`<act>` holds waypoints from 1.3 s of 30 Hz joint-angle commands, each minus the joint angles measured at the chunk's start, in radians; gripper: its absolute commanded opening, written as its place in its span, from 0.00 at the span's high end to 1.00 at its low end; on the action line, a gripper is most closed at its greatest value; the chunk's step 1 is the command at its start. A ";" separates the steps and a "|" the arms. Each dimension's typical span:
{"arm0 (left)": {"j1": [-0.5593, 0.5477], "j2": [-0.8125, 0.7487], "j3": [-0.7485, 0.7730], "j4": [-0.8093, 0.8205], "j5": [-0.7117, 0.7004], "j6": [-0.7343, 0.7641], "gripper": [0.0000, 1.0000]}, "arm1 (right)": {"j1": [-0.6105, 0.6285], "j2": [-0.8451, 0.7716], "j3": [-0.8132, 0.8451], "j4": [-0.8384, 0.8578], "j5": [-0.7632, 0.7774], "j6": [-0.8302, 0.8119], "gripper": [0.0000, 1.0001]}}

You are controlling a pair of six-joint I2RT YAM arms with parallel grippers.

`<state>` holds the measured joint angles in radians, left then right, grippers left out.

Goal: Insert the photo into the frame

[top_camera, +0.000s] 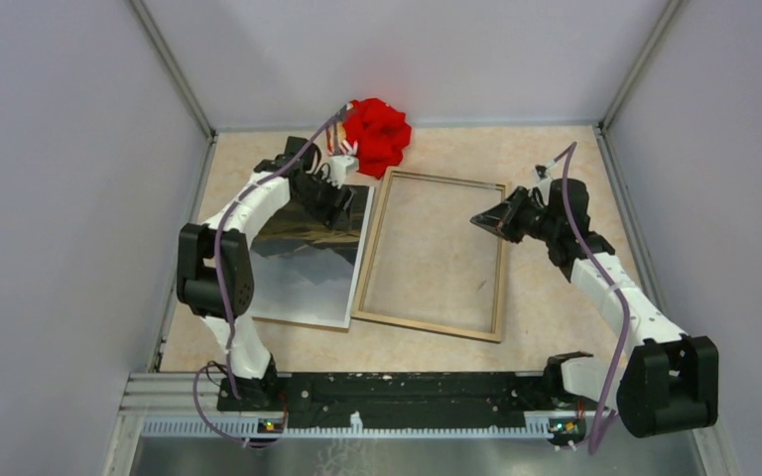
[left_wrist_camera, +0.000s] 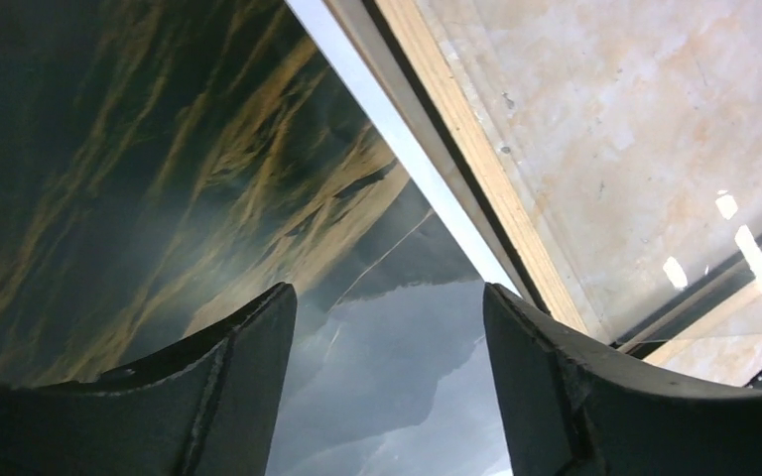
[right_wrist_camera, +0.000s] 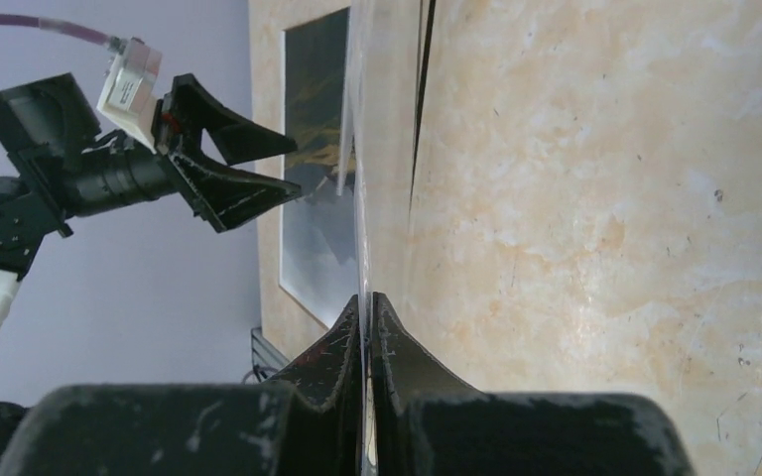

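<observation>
The photo (top_camera: 303, 273), a dark misty mountain print with golden streaks and a white edge, lies face up on the table's left side. The frame (top_camera: 429, 327) lies just to its right, wood-coloured side up. My left gripper (top_camera: 342, 203) is open and empty, low over the photo's far right part (left_wrist_camera: 159, 149), next to the frame's wooden rail (left_wrist_camera: 476, 149). My right gripper (top_camera: 484, 218) is shut on a thin clear sheet, seen edge-on between the fingers (right_wrist_camera: 368, 297). The left gripper (right_wrist_camera: 283, 164) also shows in the right wrist view.
A red cloth bundle (top_camera: 377, 134) sits at the back, just beyond the frame's far left corner. Grey walls enclose the table on three sides. The black arm-mount rail (top_camera: 407, 392) runs along the near edge.
</observation>
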<state>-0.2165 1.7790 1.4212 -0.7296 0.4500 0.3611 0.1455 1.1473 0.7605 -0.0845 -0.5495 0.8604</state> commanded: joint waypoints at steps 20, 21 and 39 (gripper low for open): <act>-0.119 0.216 0.073 0.049 0.179 -0.079 0.55 | -0.140 -0.043 -0.019 -0.054 -0.145 -0.058 1.00; -0.122 0.224 0.076 0.049 0.174 -0.081 0.58 | -0.142 -0.042 -0.021 -0.054 -0.147 -0.059 1.00; -0.201 0.232 0.004 0.118 0.113 -0.072 1.00 | -0.188 -0.063 -0.031 -0.072 -0.205 -0.062 1.00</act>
<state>-0.3664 2.0205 1.4635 -0.6525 0.5900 0.2749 -0.0296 1.1248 0.7269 -0.1726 -0.7109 0.8043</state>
